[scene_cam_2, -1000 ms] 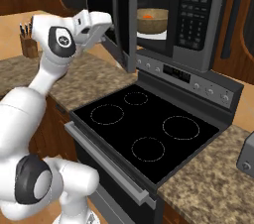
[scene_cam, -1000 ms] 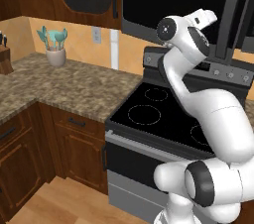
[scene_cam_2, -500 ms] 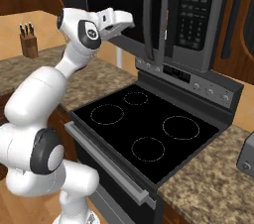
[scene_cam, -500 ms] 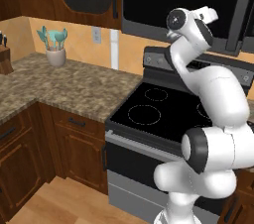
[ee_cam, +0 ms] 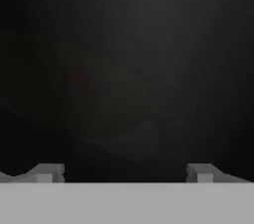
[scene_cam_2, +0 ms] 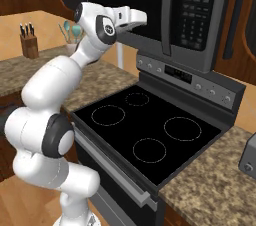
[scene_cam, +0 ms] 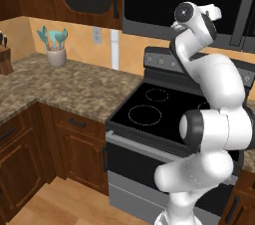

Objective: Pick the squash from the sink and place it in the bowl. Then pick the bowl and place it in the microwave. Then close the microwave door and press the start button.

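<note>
The microwave (scene_cam_2: 192,15) hangs above the black stove (scene_cam_2: 145,130), and its door (scene_cam_2: 132,5) lies closed or almost closed across the cavity, hiding the bowl and squash. The arm reaches up so that the pincer (scene_cam_2: 140,19) sits against the dark door glass. In the hand view the two fingertips (ee_cam: 47,172) stand wide apart with nothing between them, facing the dim pane.
</note>
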